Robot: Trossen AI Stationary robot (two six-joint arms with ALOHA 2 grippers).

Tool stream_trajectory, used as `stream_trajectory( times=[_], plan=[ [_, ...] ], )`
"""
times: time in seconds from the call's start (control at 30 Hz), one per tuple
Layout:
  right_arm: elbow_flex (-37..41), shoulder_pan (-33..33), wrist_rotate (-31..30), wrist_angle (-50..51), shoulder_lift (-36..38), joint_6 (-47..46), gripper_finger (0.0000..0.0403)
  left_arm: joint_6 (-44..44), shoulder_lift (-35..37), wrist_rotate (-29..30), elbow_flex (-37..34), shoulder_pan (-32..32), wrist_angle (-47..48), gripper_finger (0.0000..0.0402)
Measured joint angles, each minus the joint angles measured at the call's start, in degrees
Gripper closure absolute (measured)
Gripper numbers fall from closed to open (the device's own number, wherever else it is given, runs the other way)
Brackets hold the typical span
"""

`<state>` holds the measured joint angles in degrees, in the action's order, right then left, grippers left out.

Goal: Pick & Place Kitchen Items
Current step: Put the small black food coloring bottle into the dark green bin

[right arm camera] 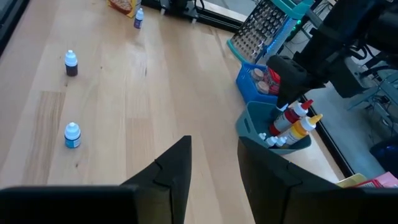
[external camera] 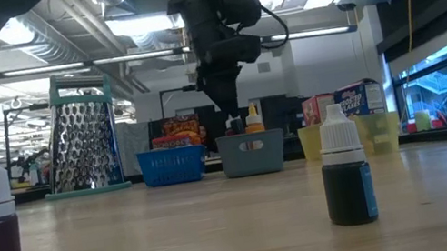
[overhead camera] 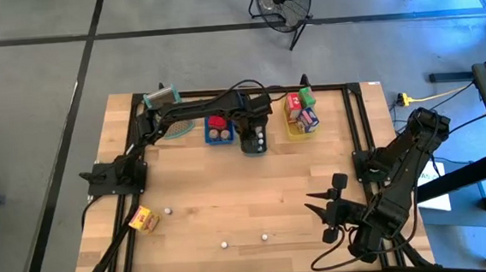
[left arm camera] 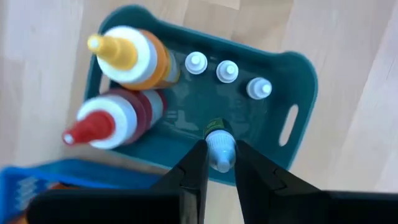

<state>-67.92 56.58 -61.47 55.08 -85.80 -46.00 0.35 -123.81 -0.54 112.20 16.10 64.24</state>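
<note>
Over the pale wooden table, the left arm reaches to the dark teal plastic tray, the landmark at the far edge between a blue basket and a yellow bin. Above the tray, the left gripper is clamped on a tiny white-capped dropper bottle, pinched at the cap. Inside stand a yellow-tipped squeeze bottle, a red-tipped one and three more droppers. Such bottles look light, stiff and slick; the cap or neck seems the surest hold. The right gripper waits well clear of the tray, fingers apart, empty. The held bottle's body is partly hidden under its cap.
</note>
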Motion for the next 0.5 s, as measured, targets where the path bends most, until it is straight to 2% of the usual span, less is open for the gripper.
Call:
stream_trajectory(
  times=[0.13,0.33,0.5],
  plan=[
    [0.0,0.0,0.0,0.1,0.0,0.6,0.027,-8.1,0.0,-0.7,0.0,-0.5,0.3,0.0347],
    [0.0,0.0,0.2,0.4,0.0,1.9,0.027,-14.8,0.0,-0.6,0.0,-1.1,0.4,0.0347],
    [0.0,0.1,0.6,1.7,0.0,1.9,0.027,-23.6,0.0,3.6,0.0,-1.0,0.2,0.0347]
  ],
)
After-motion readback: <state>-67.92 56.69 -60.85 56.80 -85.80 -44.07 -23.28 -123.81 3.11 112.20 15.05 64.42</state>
